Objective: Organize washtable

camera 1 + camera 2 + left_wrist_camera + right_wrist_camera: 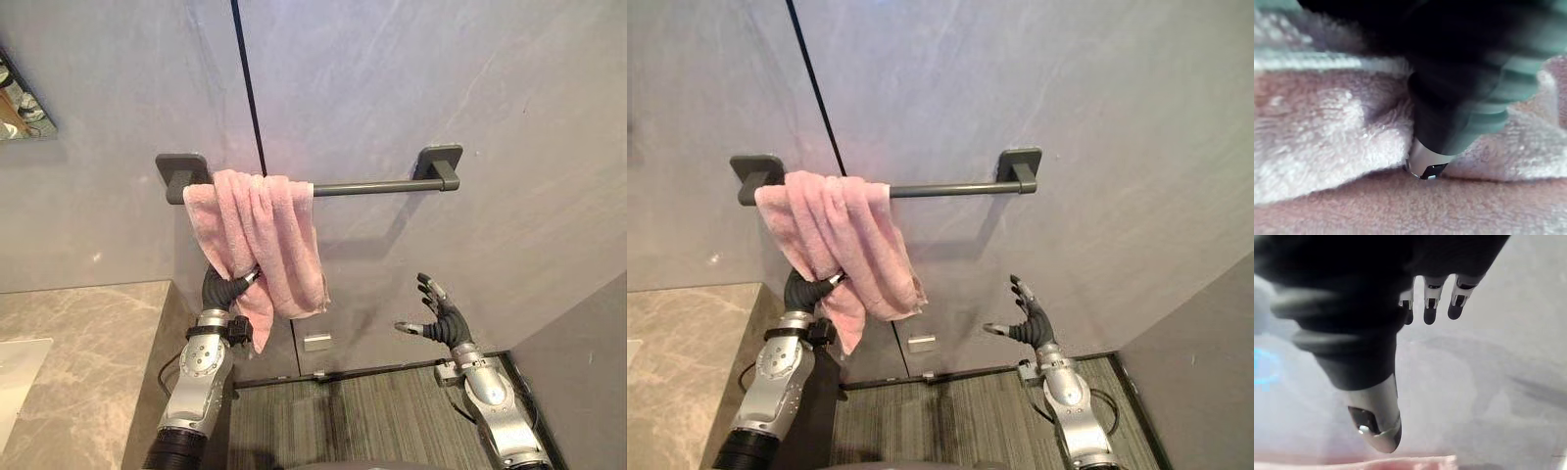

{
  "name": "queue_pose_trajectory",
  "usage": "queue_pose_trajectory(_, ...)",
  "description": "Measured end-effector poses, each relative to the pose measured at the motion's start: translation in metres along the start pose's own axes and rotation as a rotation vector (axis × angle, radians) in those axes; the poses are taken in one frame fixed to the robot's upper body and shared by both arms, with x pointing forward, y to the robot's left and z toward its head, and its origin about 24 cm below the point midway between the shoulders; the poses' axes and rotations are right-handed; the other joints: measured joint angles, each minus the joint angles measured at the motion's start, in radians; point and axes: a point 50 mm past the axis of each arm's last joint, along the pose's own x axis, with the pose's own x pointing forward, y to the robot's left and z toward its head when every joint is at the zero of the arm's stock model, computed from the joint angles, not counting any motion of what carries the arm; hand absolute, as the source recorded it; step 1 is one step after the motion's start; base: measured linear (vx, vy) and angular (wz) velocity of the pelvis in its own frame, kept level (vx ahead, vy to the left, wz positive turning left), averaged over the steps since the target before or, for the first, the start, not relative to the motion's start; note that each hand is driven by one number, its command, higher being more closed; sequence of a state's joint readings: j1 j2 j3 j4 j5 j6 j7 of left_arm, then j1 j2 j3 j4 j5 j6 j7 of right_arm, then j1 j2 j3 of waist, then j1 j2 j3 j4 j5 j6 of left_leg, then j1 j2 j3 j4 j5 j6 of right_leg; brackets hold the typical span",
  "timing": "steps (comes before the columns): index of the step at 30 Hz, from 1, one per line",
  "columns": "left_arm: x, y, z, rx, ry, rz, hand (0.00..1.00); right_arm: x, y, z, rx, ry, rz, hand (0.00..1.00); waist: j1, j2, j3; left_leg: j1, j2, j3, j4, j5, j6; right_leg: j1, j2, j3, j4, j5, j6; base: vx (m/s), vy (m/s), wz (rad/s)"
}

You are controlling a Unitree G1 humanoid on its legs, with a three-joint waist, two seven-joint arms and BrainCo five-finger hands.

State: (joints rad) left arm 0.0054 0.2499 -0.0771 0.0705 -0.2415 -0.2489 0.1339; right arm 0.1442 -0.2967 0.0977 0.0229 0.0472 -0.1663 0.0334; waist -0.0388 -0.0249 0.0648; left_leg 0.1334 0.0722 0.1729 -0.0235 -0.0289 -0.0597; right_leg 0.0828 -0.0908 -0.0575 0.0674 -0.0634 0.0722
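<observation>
Pink towel (257, 240) hung bunched at the left end of the wall rail (377, 185), the left hand (223, 288) buried in its folds, probably to spread it, its grip impossible to tell, while the right hand (443, 323) hovered spread and empty below the bare end.

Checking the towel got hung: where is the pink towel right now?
In the eye views the pink towel hangs bunched over the left end of the dark wall bar, by its left bracket, with the left hand in its lower folds.
</observation>
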Motion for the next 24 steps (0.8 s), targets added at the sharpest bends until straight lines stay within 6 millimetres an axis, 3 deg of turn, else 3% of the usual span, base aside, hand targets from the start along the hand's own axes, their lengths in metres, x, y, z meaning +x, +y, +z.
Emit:
queue_pose_trajectory(16, 0.000, -0.011, 0.005, -0.012, -0.023, -0.046, 1.00, 0.020, 0.023, 0.035, 0.042, -0.154, 0.245, 0.00, 0.000, 0.004, -0.009, 0.006, -0.001, 0.002, 0.002, 0.000, 0.001, 0.001, 0.000, 0.004, 0.007, 0.000, 0.000, -0.02, -0.003, -0.01)
queue_pose_trajectory(24, -0.002, -0.022, 0.002, -0.018, -0.009, -0.093, 1.00, 0.028, 0.049, 0.043, 0.076, -0.181, 0.365, 0.00, 0.003, 0.007, -0.014, -0.002, -0.001, -0.009, 0.004, 0.001, 0.001, 0.003, -0.002, -0.005, 0.005, 0.000, 0.000, -0.01, -0.009, 0.03)
